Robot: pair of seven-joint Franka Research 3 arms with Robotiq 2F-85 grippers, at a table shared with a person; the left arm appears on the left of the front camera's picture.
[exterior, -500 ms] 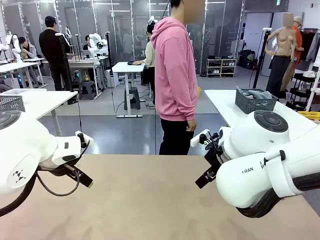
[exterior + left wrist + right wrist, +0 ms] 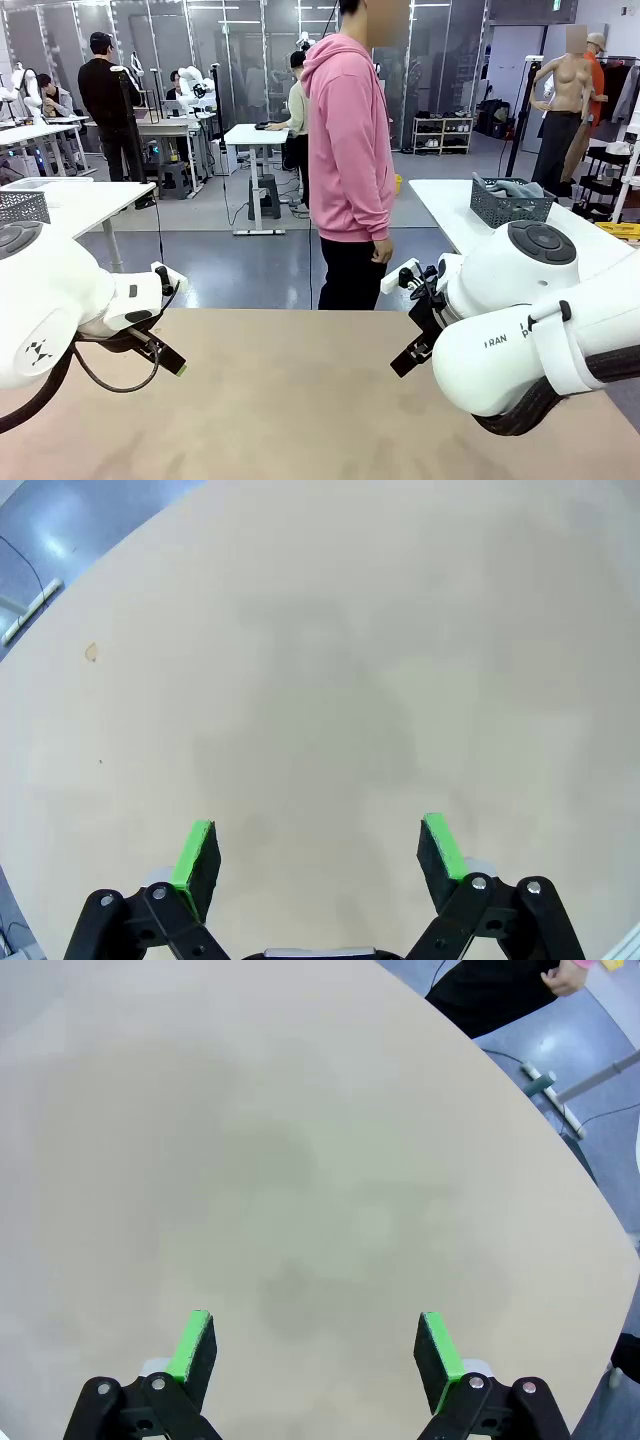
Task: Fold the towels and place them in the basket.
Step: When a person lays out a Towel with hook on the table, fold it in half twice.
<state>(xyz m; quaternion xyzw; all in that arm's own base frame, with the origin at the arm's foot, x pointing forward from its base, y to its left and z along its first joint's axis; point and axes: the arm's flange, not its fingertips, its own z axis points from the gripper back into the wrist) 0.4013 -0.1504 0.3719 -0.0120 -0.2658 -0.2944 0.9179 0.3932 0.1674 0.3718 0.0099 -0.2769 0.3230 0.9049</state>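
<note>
Pale blue-grey towels (image 2: 515,188) lie heaped in a dark mesh basket (image 2: 505,210) on a white side table at the back right, away from my table. My left gripper (image 2: 165,352) hovers open over the left of the bare tan tabletop (image 2: 300,400); in the left wrist view the left gripper (image 2: 320,842) has nothing between its green pads (image 2: 195,852). On the right side my right gripper (image 2: 412,352) is open too, and the right wrist view shows the right gripper (image 2: 315,1338) empty above bare table.
A person in a pink hoodie (image 2: 350,150) stands side-on at the table's far edge, hands down. Another mesh basket (image 2: 22,206) sits on a white table at the left. The table's far edge (image 2: 520,1090) runs close to the person's legs.
</note>
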